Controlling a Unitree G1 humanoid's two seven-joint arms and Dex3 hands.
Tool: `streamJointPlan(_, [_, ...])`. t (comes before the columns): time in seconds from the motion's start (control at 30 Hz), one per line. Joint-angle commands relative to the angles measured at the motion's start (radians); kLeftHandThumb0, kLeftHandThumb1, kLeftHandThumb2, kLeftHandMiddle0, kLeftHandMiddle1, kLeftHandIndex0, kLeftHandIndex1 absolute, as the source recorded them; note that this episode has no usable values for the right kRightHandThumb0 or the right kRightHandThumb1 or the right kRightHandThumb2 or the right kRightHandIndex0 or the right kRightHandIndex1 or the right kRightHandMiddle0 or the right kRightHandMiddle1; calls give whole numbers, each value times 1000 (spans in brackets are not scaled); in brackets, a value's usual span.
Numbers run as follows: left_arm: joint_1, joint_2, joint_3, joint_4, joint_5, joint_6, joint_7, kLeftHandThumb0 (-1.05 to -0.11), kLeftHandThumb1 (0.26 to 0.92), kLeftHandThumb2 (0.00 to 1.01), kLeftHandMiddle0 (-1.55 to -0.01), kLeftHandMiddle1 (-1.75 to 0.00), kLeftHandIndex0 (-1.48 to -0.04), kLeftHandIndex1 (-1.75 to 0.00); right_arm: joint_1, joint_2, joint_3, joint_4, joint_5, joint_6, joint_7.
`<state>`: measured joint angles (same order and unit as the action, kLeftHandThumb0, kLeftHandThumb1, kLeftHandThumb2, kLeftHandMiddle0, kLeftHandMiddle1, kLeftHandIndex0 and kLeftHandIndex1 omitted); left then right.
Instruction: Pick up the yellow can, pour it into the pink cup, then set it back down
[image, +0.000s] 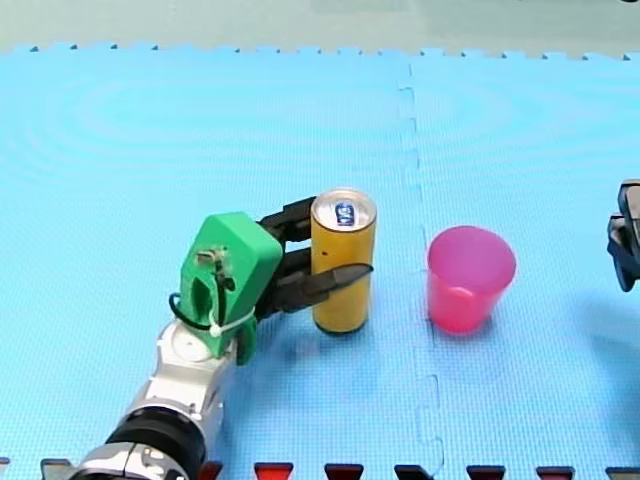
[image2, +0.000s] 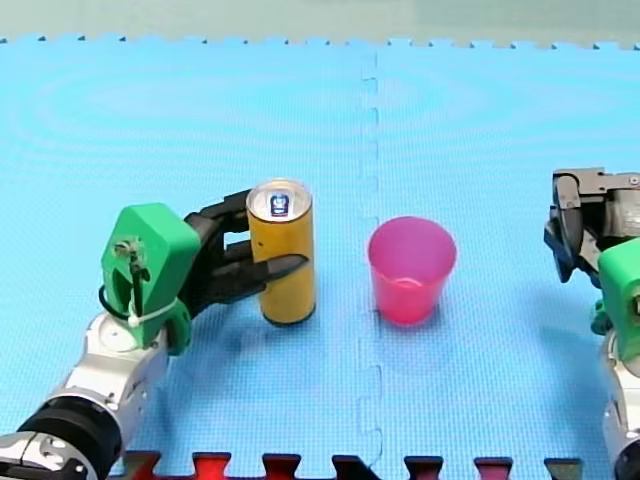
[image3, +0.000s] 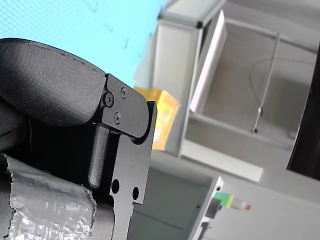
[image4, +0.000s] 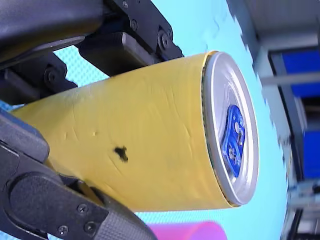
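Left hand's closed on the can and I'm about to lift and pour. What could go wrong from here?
1. The left hand grips the yellow can around mid-height; its wall looks dented, so it might buckle or slip when tilted.
2. The pink cup stands unheld, close beside the can, with the right hand away at the right edge; a bump could tip it.

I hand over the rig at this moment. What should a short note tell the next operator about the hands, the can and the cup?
Left hand: shut on the can, with fingers on both sides of it.
Right hand: at the right edge of the mat, holding nothing, apart from the cup.
Can: upright, apparently not yet lifted off the mat, beside the cup.
Cup: upright.
Done: the grasp.
Left: lift the can, pour into the cup, set the can back down.
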<state>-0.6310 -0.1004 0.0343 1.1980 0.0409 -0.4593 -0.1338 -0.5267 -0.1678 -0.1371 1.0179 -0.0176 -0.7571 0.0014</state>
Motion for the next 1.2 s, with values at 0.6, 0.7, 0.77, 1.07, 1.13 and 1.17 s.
streamJointPlan(0.6, [-15, -21, 75, 16, -51, -5, 123, -389, 756, 0, -1337, -31, -1221, -16, -9, -7, -2, 9, -1, 0, -9])
streamJointPlan(0.7, [-13, -20, 76, 4, -52, 0, 119, -386, 755, 0, -1339, -25, -1221, -12, -9, -5, -1, 9, -4, -1, -15])
streamJointPlan(0.77, [-11, -19, 79, -4, -56, -3, 112, -385, 754, 0, -1341, -22, -1222, -10, -9, -3, 0, 9, -6, -1, -18])
streamJointPlan(1.07, [-34, -11, 78, -54, -58, -15, 115, -376, 748, 0, -1363, -17, -1239, -9, -10, 0, 5, 13, -14, -3, -33])
streamJointPlan(1.13, [-42, -7, 69, -67, -45, -27, 127, -373, 746, 0, -1366, -16, -1243, -9, -10, 1, 6, 15, -15, -4, -34])
streamJointPlan(1.17, [-44, -5, 64, -70, -36, -40, 137, -372, 746, 0, -1366, -14, -1242, -8, -10, 1, 6, 16, -15, -4, -35])
